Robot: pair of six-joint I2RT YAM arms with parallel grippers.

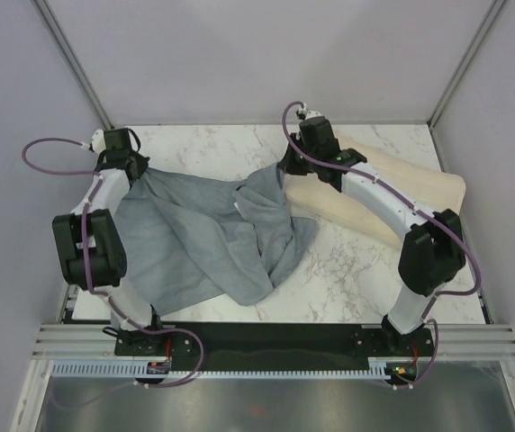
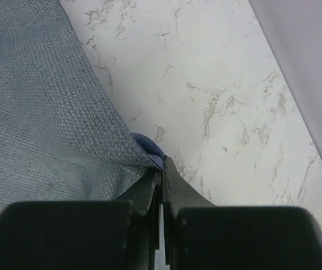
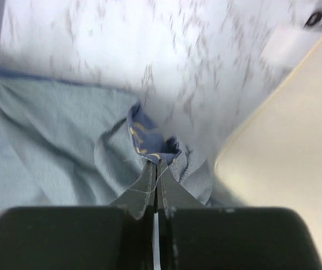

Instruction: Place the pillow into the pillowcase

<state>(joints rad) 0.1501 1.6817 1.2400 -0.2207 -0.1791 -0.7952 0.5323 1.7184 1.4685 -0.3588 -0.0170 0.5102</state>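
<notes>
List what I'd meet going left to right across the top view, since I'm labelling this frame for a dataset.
left gripper → pillowcase → right gripper → pillow

Bright even light, soft shadow beneath the pillowcase (image 1: 194,243); right wrist view motion-blurred.

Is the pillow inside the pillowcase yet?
No, the pillow lies in the open to the right of the pillowcase, not within it.
</notes>
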